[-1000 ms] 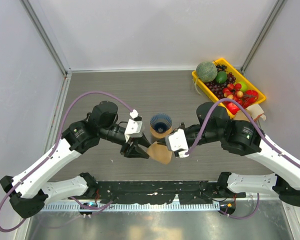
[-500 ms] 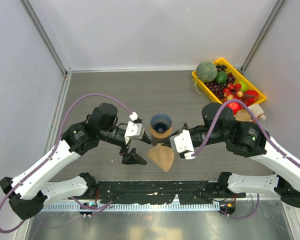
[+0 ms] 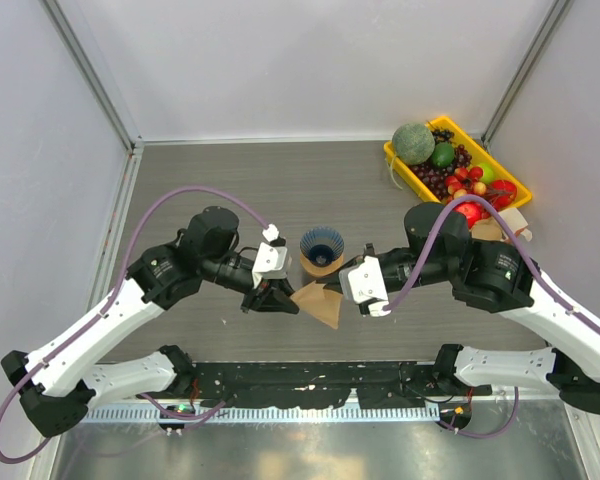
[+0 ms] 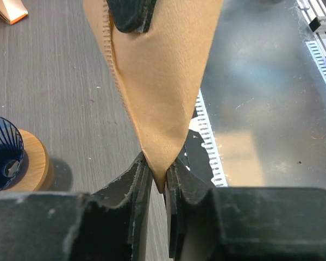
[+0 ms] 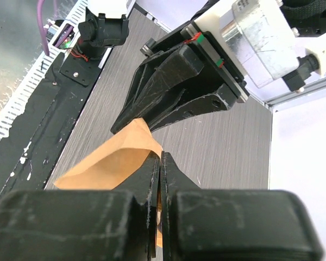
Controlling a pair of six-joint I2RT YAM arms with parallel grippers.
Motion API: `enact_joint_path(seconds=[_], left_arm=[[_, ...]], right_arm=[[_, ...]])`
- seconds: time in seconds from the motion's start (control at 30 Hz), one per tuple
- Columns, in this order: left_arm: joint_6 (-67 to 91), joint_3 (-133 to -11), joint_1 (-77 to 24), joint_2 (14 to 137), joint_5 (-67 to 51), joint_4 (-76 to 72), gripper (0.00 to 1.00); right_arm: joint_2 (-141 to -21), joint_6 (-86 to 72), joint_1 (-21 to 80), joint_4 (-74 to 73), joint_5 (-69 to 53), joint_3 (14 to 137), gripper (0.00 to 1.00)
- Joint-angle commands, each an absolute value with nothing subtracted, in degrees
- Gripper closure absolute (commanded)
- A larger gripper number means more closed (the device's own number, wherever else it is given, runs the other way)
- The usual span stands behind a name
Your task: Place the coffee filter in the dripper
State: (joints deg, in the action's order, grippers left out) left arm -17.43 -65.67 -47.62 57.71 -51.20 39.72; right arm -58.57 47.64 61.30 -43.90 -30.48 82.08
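Right now the coffee filter [image 3: 317, 303] is up off the table [image 3: 230, 180], held between the two arms. It is thin tan paper, smooth and flat, shaped like a fan with a sharp point at one end. In the left wrist view, one long side has a row of tiny crimped bumps.

The left gripper [image 4: 158, 175] is closed on the pointed tip, and its black fingers nearly touch. The right gripper [image 5: 160, 163] is pinched closed on the wide end of the paper, with its jaws pressed together. So both grippers hold the same filter, one at each end.

The dripper [image 3: 322, 245] is near the filter, on the side away from the arm bases, and the two do not touch. It is a dark blue cone with a round rim and thin ribs running down its inside walls. It stands upright on a round wooden base [image 4: 35, 159], which sits on the table. The filter is outside the dripper, not in it.

The table is grey with fine lines like wood grain. At its far right side lies a yellow tray [image 3: 400, 168] with low walls. In it are a round green melon [image 3: 413, 143], a bunch of dark grapes [image 3: 435, 178], a shiny green fruit [image 3: 442, 154] and some small red fruits [image 3: 500, 192]
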Motion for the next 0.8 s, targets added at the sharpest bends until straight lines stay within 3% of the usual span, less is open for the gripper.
enact_joint_path(seconds=[0.0,0.03,0.1,0.17,0.37,0.5,0.77], left_arm=[[-18.63,-65.13,-47.81,56.51,-52.12,39.02,0.79],[-18.81,-65.04,-47.81,56.34,-52.03,39.11,0.74],[-19.42,-65.13,-47.81,56.16,-51.77,39.72,0.51],[-20.21,-65.21,-47.81,55.73,-50.90,40.43,0.36],[-18.99,-65.74,-47.72,55.19,-49.66,40.00,0.32],[-16.09,-66.27,-47.72,56.16,-50.36,37.80,0.41],[-15.91,-66.27,-47.72,56.69,-53.35,37.62,0.82]], right_arm=[[-58.62,46.85,61.70,-42.63,-30.06,84.82,0.95],[-58.71,47.02,61.61,-42.63,-29.97,84.73,0.95],[-58.62,47.02,61.61,-42.98,-29.88,84.64,0.95],[-58.62,47.20,61.61,-43.68,-29.88,84.55,0.95],[-58.27,47.99,61.61,-44.91,-30.50,83.59,0.95],[-58.53,47.20,61.61,-43.86,-30.94,83.85,0.95],[-58.89,45.53,61.61,-42.11,-29.89,84.38,0.95]])
